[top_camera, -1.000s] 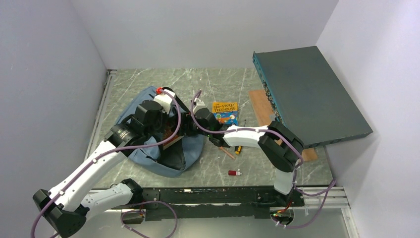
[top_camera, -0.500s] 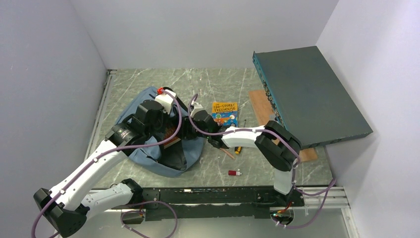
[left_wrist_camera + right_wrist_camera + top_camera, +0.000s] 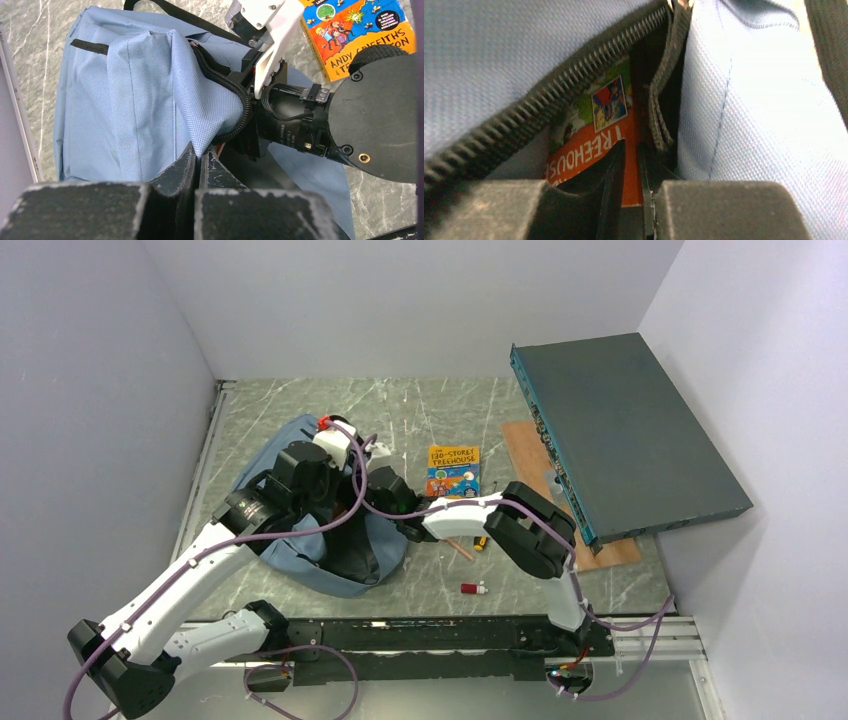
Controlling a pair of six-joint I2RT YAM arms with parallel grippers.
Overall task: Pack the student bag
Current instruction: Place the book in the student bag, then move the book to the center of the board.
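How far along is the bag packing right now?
Done: the bag is open at the mouth. In hand: left gripper pinches its edge; right gripper is at an orange book inside. Left: the other book, a pencil and a red item lie outside; zipper unclosed.

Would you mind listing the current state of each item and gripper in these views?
The backpack: main zip open, edge lifted.
The left gripper: shut on the backpack's edge.
The right gripper: inside the opening, jaws almost together.
The orange book: inside the backpack, cover partly showing.
The yellow book: closed, flat on the table, cover up.
The small red item: on its side on the table.
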